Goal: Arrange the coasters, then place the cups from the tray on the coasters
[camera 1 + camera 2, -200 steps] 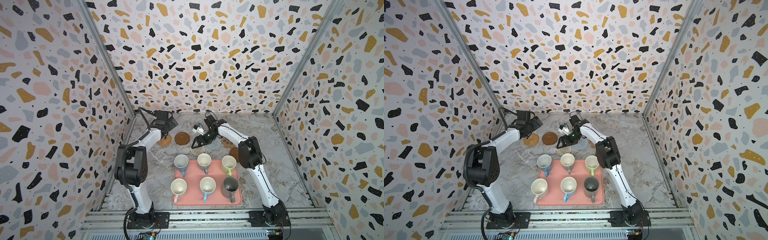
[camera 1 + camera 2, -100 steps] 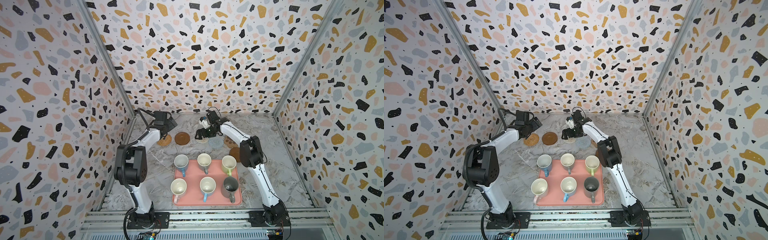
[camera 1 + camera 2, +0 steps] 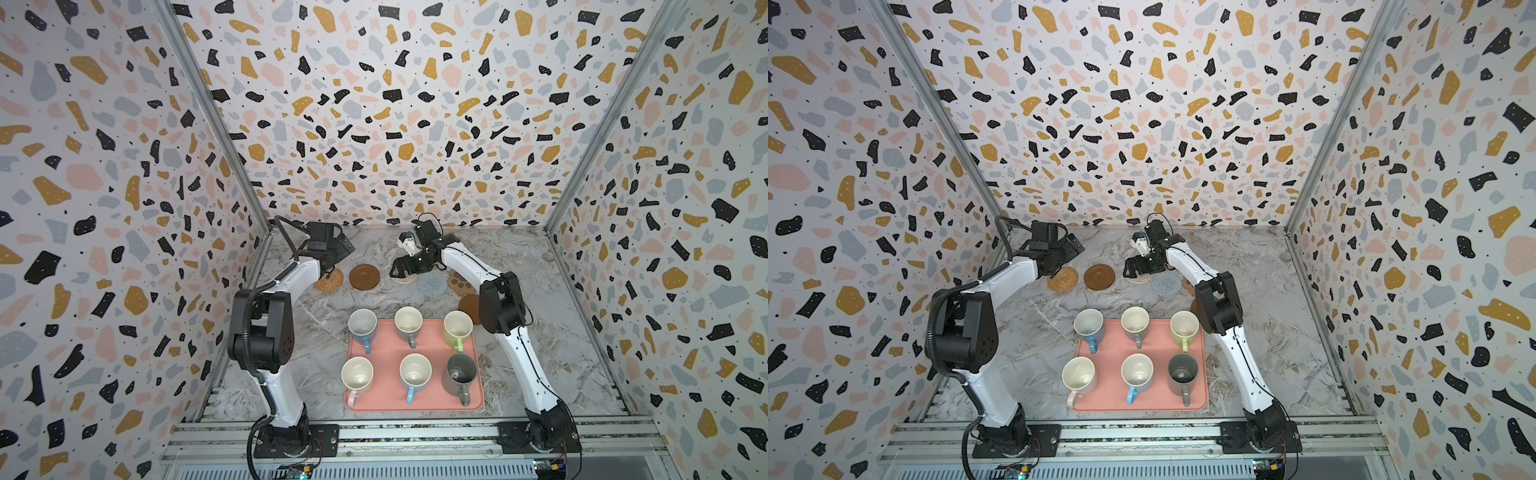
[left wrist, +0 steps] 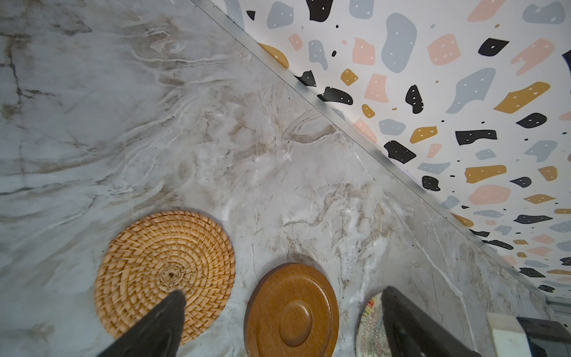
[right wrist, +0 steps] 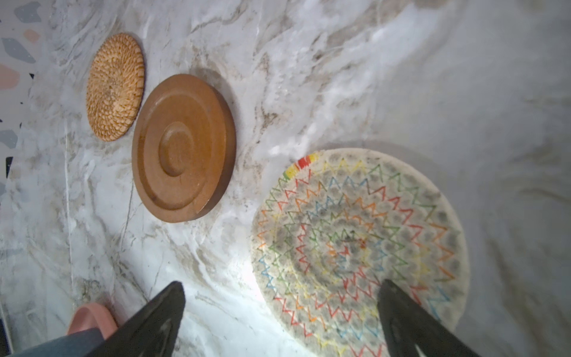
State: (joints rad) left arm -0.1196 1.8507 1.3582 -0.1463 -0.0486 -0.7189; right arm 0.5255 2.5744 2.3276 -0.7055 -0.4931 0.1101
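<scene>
Right wrist view: your right gripper point(image 5: 281, 284) gapes empty, partly over the beige mat point(image 5: 358, 250); likely light, floppy; pinch its rim.

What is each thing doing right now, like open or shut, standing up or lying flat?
Left end effector: open, holding nothing.
Right end effector: open, holding nothing.
Tray: flat, carrying six cups.
Cups: upright.
Coasters: flat on the table, no cups on them.

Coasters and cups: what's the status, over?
Left gripper open, empty, over orange woven coaster. Right gripper open, empty, over beige woven coaster. All six cups on tray. Nothing seen blocking.
</scene>
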